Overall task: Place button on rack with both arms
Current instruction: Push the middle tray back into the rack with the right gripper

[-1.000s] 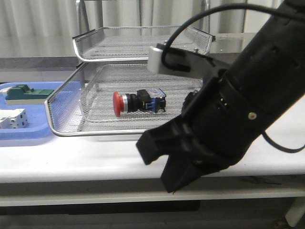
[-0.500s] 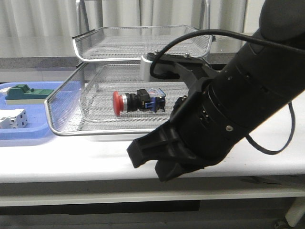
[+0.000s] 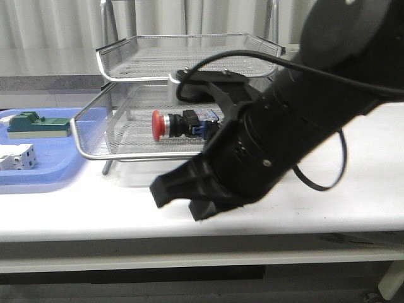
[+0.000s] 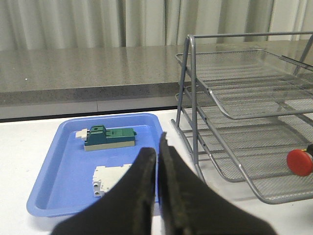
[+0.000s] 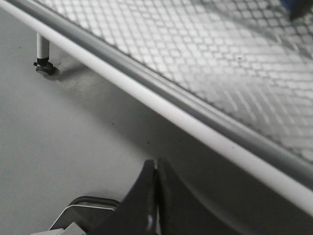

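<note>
The button (image 3: 180, 124), with its red head to the left, lies on its side in the lower pulled-out tray of the silver wire rack (image 3: 126, 154). My right arm fills the foreground of the front view. Its gripper (image 3: 180, 199) is shut and empty, low over the white table just in front of that tray's front rim (image 5: 161, 105); in the right wrist view the gripper (image 5: 155, 166) points at the rim. My left gripper (image 4: 157, 152) is shut and empty, held above the blue tray (image 4: 54, 191). From there the rack (image 4: 193, 98) and the button's red head (image 4: 299, 162) show to the side.
The flat blue tray (image 3: 38, 177) left of the rack holds a green block (image 3: 38, 124) and a white boxy component (image 3: 16, 158). A thin rack leg (image 5: 43, 49) stands on the table near the tray corner. The table's front edge runs just below my right gripper.
The lower tray with the button has slid back into the rack. My right arm and gripper have moved left along the tray's front.
</note>
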Motion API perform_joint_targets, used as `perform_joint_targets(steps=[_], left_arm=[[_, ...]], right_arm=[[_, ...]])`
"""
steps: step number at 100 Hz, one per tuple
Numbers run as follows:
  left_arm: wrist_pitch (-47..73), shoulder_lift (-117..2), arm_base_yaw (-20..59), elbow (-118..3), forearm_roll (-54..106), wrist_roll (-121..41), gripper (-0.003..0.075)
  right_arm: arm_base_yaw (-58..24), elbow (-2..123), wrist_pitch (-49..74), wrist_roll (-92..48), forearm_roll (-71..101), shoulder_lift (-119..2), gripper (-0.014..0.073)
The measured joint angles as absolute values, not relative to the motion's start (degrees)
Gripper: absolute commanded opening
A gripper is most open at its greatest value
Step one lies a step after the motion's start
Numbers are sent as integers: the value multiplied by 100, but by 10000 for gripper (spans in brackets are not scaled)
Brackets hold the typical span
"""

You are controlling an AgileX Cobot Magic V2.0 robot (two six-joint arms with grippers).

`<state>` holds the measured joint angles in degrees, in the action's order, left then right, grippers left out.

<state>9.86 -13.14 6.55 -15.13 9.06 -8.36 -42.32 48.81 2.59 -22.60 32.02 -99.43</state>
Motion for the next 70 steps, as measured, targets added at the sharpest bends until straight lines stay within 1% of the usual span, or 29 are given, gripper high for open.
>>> perform_joint_targets(steps=[26,46,70], left_arm=[[986,-1314,655,-1513,906,-836,4],[986,-1314,655,-1513,906,-836,4],[986,-1314,655,-1513,906,-836,4]], right_arm=[[-3793,5520,272,-2478,3038,-10235,-57],[-3368,6068,717,-2672,2702,-10585,-57],[-2867,6623,668,-2575,2602,-10884,-57]])
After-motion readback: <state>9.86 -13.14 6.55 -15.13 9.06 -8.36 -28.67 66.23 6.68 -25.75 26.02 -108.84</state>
